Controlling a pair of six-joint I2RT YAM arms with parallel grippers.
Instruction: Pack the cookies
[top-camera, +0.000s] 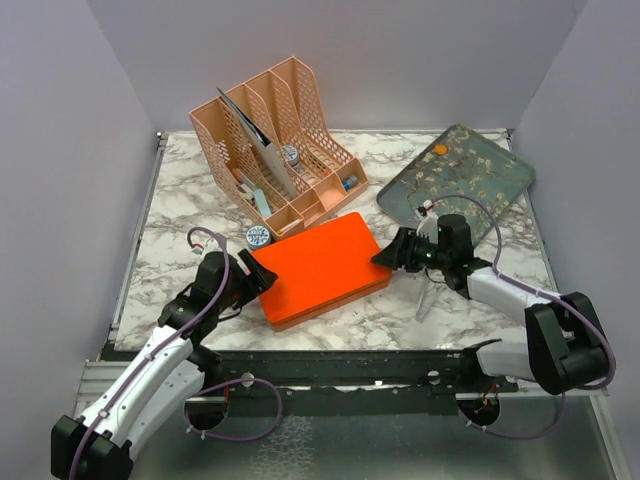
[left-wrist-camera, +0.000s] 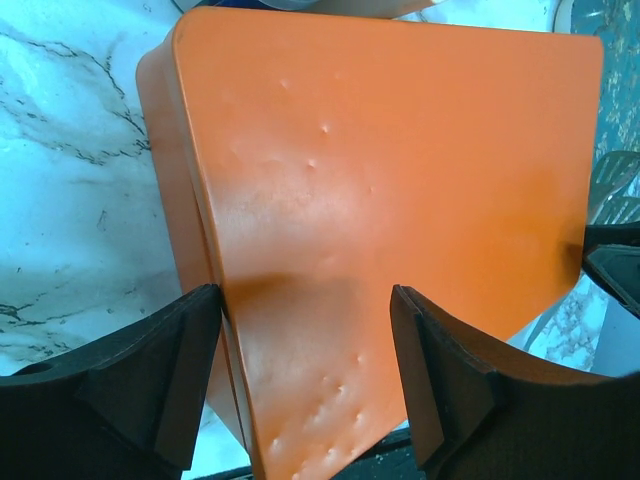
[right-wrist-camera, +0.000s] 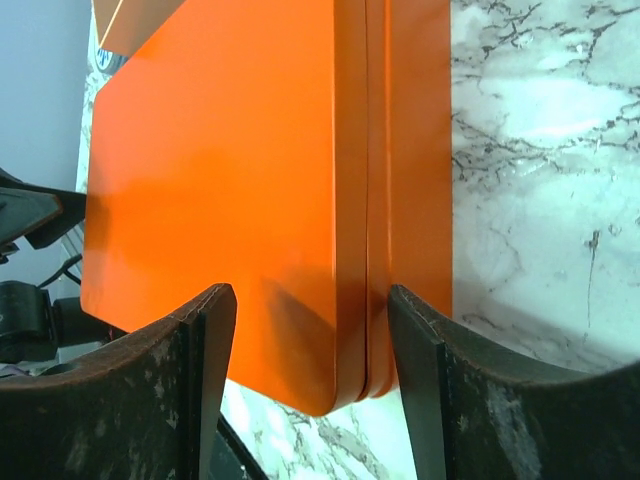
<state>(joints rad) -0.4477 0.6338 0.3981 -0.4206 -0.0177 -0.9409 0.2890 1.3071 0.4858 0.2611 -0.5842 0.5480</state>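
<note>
Straddling opposite corners of the shut orange box (top-camera: 320, 268) with left gripper (left-wrist-camera: 305, 300) and right gripper (right-wrist-camera: 312, 295), both spread wide, gripping nothing, spotting one orange cookie (top-camera: 440, 149) on the floral tray (top-camera: 480, 180) at the table's (top-camera: 180, 210) far right corner, probably risking a skewed, sliding box if one side bites first.

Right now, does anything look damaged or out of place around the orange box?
The orange box lid has small dents, mostly near the left gripper. One orange cookie lies alone on the floral tray, outside the closed box.
</note>
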